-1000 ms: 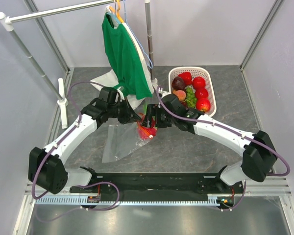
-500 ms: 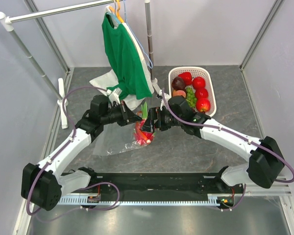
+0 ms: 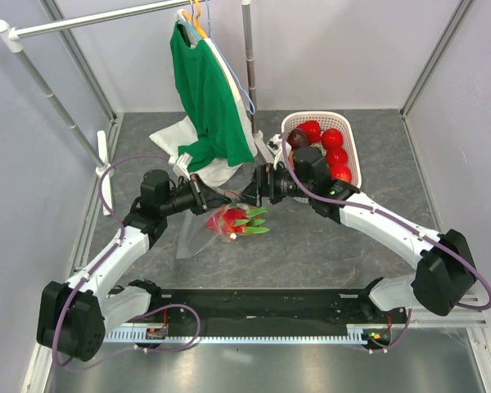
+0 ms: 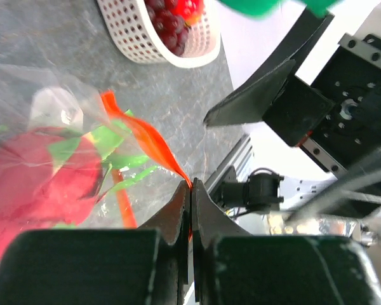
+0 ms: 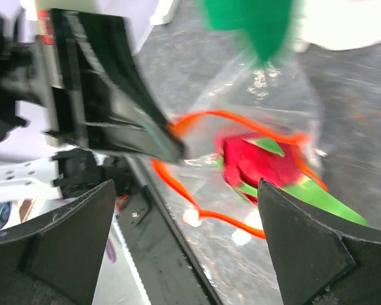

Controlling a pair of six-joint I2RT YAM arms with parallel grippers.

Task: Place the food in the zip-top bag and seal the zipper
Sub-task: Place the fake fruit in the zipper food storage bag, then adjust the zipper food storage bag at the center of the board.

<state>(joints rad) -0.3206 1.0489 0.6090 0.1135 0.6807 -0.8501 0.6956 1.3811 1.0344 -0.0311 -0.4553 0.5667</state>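
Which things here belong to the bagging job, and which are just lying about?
Job: bag; zipper, pinched by the left claw; dragon fruit; open right claw.
Lying about: shirt; cloth; rail; red fruit in the basket.

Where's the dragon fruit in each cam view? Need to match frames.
Top external: dragon fruit at centre, between the two arms, at the mouth of the zip-top bag.
Left wrist: dragon fruit lower left, blurred red behind the plastic.
Right wrist: dragon fruit right of centre, ringed by the orange zipper.
Shared landmark: green shirt, a green blur at the top edge of both wrist views.
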